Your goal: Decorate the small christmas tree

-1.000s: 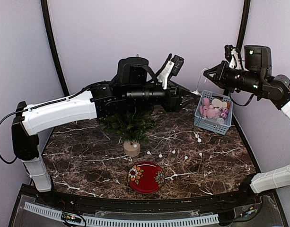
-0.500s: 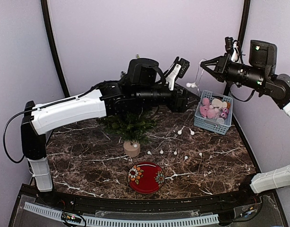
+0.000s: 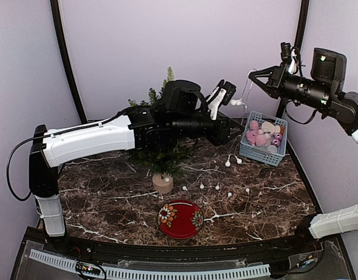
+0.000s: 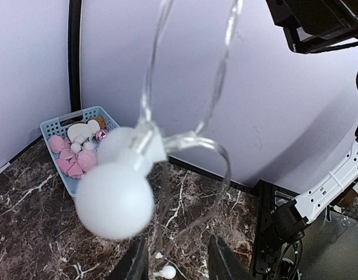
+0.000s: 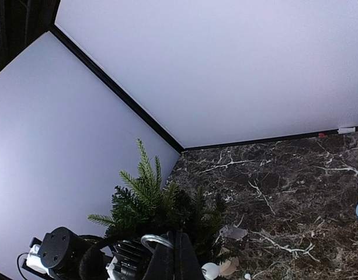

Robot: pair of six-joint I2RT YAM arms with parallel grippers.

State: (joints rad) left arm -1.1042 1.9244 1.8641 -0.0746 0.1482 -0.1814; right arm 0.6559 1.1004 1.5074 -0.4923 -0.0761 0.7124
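The small christmas tree (image 3: 162, 156) stands on its wooden stump (image 3: 162, 184) at mid-table, and my left arm crosses in front of it. Its top (image 5: 145, 192) shows in the right wrist view. A clear wire with white ball lights (image 3: 228, 164) hangs from my right gripper (image 3: 253, 76) down to the table. That gripper (image 5: 180, 252) is shut on the wire, high at the right. My left gripper (image 3: 230, 129) is beside the hanging strand. Its fingers (image 4: 138, 263) are apart, and the wire and a blurred white ball (image 4: 114, 201) hang just in front of them.
A blue basket (image 3: 253, 153) of pink and white ornaments sits at the back right; it also shows in the left wrist view (image 4: 55, 124). A red flowered plate (image 3: 180, 219) lies near the front, below the tree. More light balls (image 3: 216, 187) trail across the marble.
My left arm has come down slightly, uncovering the tree top. The right gripper has risen slightly with the wire, lifting more balls off the table. The left jaws widened, then narrowed.
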